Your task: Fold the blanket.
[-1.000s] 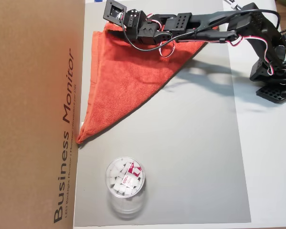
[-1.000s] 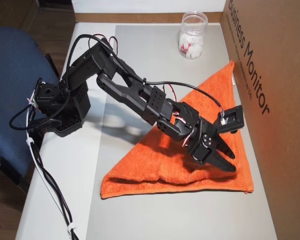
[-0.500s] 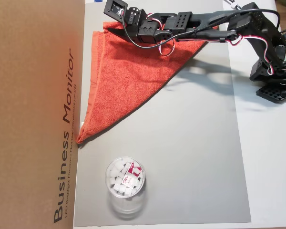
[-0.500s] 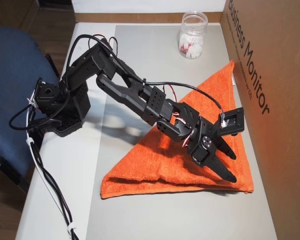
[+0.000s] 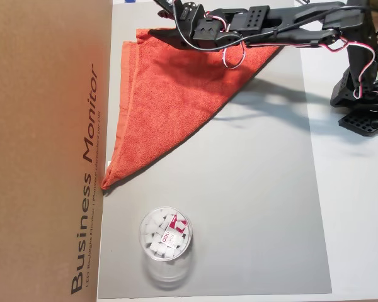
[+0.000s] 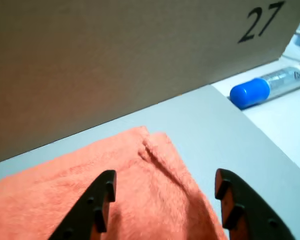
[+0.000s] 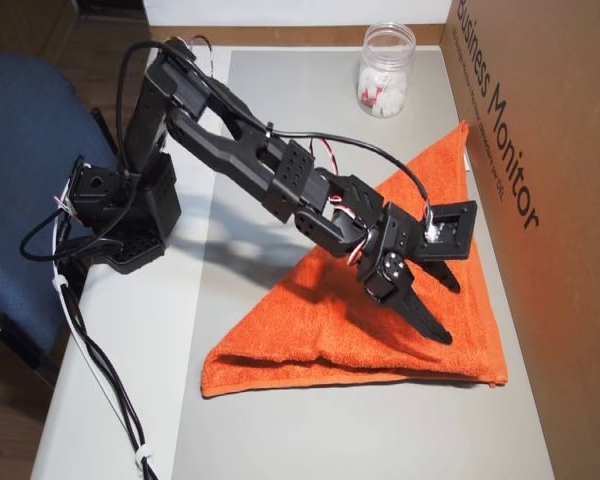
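Note:
The blanket [image 5: 170,100] is an orange-red towel lying folded into a triangle on the grey mat [image 5: 258,189], its long side facing away from the cardboard box. My gripper [image 7: 452,315] hangs open just above the blanket [image 7: 320,335], near the corner by the box, with nothing between its fingers. In the wrist view both black fingers [image 6: 97,200] frame the blanket's layered corner [image 6: 150,150], and the gripper [image 6: 165,175] stands wide apart over it. Seen from one overhead camera, the gripper [image 5: 160,26] is at the top edge of the picture, partly cut off.
A tall cardboard box [image 5: 44,151] walls one side of the mat. A clear jar [image 5: 165,236] of white pieces stands on the mat beyond the blanket's far tip. A blue-capped tube [image 6: 250,92] lies off the mat. The arm's base [image 7: 120,210] sits by a blue chair [image 7: 30,150].
The arm has risen, and the gripper has lifted off the blanket's surface and drawn back a little from the corner. The fingers have opened wider. The blanket has not moved.

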Robot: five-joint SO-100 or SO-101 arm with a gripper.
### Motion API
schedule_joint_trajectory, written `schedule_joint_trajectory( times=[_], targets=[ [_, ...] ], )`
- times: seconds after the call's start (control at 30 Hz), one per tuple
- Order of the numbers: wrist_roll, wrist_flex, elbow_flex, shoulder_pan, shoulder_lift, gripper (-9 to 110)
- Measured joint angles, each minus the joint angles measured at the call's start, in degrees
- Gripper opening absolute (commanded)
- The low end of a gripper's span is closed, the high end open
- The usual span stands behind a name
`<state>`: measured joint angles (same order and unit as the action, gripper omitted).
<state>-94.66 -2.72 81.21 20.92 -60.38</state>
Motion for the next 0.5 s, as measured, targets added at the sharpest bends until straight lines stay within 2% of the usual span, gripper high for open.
schedule_joint_trajectory(
  times=[0.5],
  targets=[
    [-16.08,0.00,22.50,2.72,-22.94,20]
  ],
)
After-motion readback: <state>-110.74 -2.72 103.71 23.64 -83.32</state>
